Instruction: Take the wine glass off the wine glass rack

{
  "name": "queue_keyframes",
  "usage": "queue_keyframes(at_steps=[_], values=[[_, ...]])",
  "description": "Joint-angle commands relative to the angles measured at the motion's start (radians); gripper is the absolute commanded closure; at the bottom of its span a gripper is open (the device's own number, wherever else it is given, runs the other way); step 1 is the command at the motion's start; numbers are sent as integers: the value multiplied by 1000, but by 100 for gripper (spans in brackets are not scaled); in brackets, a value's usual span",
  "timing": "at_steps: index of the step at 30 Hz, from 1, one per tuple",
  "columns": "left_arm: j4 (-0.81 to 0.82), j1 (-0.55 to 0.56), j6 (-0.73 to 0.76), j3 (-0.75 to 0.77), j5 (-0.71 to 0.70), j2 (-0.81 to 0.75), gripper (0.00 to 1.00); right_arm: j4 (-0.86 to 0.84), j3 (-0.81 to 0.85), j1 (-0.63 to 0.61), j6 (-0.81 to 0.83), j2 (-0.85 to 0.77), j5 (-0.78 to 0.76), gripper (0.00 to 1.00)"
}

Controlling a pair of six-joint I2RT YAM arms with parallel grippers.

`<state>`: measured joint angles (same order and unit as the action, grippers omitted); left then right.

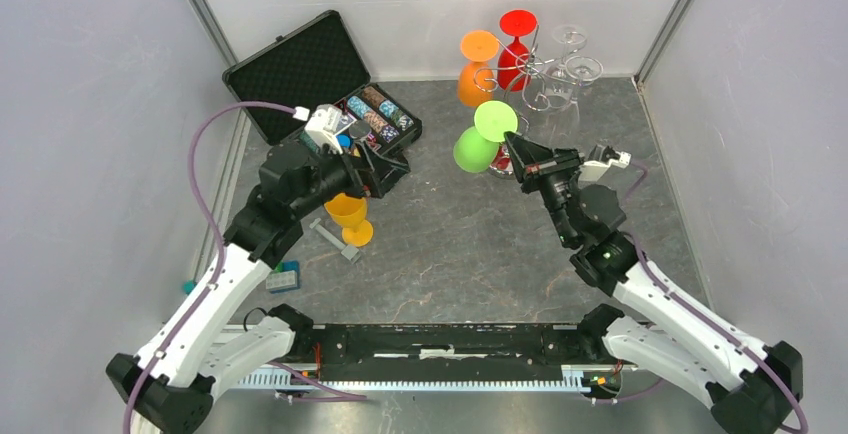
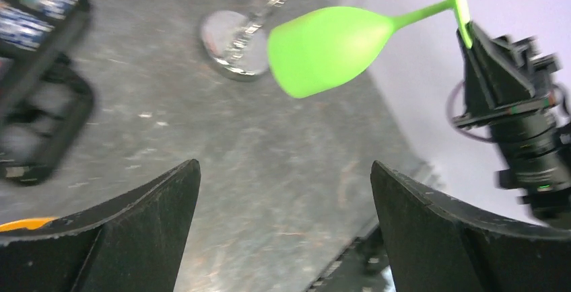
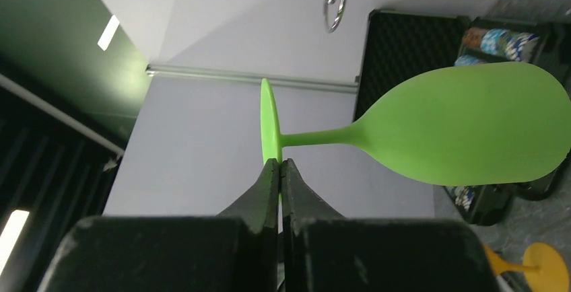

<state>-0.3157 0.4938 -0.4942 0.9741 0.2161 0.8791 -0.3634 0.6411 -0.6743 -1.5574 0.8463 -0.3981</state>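
Note:
My right gripper [image 1: 514, 146] [image 3: 279, 164] is shut on the flat foot of a green wine glass [image 1: 476, 140] [image 3: 464, 130]. It holds the glass upside down in the air in front of the wine glass rack [image 1: 543, 82], bowl hanging down. The glass is off the rack's curled arms. It also shows in the left wrist view [image 2: 326, 46], with the rack's round shiny base [image 2: 229, 43] behind it. An orange glass [image 1: 477, 66], a red glass [image 1: 515, 46] and clear glasses [image 1: 577, 66] hang on the rack. My left gripper [image 1: 388, 169] [image 2: 283, 167] is open and empty above the table.
An open black case [image 1: 318, 72] with poker chips stands at the back left. A yellow-orange glass [image 1: 350, 217] stands under my left arm, with a grey piece [image 1: 336, 239] beside it. A small blue object [image 1: 283, 279] lies near the left arm. Walls close in both sides.

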Motion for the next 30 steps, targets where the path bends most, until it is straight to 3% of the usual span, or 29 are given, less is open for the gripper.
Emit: queue_keyframes(at_steps=[1, 6, 12, 15, 18, 25, 27, 30], values=[[337, -4, -405, -94, 223, 64, 0, -56, -19, -14, -43, -123, 90, 100], [655, -3, -664, -186, 287, 156, 0, -92, -48, -16, -83, -245, 141, 100], [1001, 8, -925, -189, 382, 276, 1, -72, -37, -16, -119, -310, 200, 100], [1073, 25, -982, -163, 401, 306, 4, -78, -28, -16, -125, -311, 218, 100], [1044, 37, -974, -121, 410, 321, 6, -108, -20, -16, -129, -289, 246, 100], [1170, 49, -1061, -95, 445, 348, 22, -170, -45, -16, -157, -269, 262, 100], [1248, 53, -1107, -104, 452, 355, 29, -167, -52, -16, -158, -270, 254, 100], [1357, 60, -1171, -121, 455, 359, 49, -141, -69, -16, -153, -288, 220, 100]])
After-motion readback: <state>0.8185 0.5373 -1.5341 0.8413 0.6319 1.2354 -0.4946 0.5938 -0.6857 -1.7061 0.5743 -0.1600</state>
